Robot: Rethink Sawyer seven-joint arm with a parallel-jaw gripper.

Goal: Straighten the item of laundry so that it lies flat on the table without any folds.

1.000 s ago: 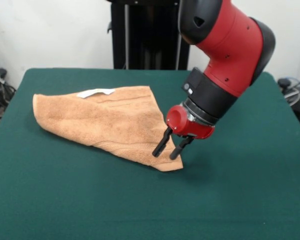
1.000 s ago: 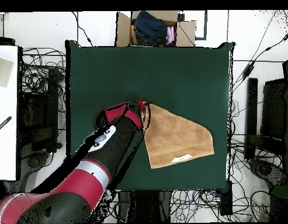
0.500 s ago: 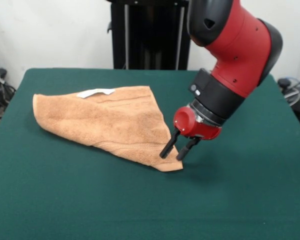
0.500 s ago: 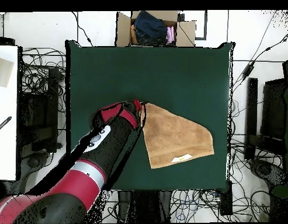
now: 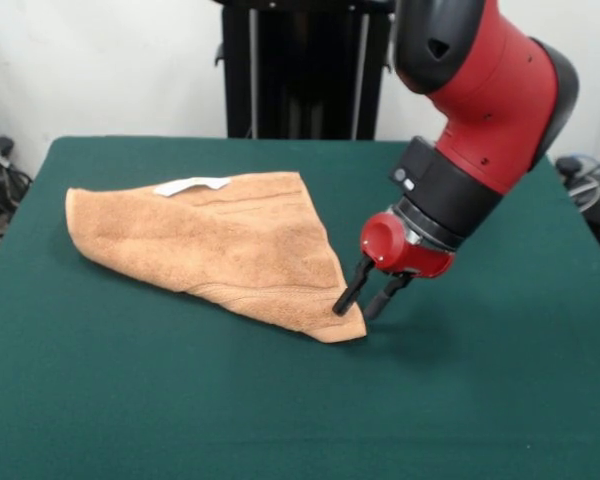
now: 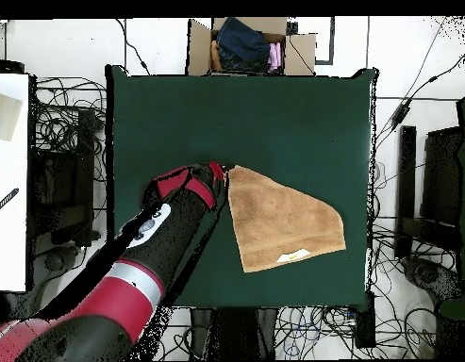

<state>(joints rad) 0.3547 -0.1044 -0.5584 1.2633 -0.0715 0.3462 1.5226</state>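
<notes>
The orange-tan towel (image 5: 220, 245) lies on the green table (image 5: 480, 400), folded over into a rough triangle, with its white label (image 5: 192, 185) at the far edge. Its pointed near corner (image 5: 345, 328) lies right of centre. My gripper (image 5: 357, 312) is open and low at that corner. One finger (image 5: 348, 295) stands over the towel's edge, the other (image 5: 382, 298) over bare table beside it. In the overhead view the gripper (image 6: 222, 171) is at the left tip of the towel (image 6: 283, 222), and the arm covers the table (image 6: 274, 123) to its left.
A cardboard box with clothes (image 6: 250, 45) stands beyond the table's top edge in the overhead view. Cables lie round the table. A white surface (image 6: 9, 179) is at the left. The black pedestal (image 5: 300, 70) stands behind the table.
My gripper has moved right in the front view, from over the towel to its pointed corner. The towel has not moved and the fingers stay apart.
</notes>
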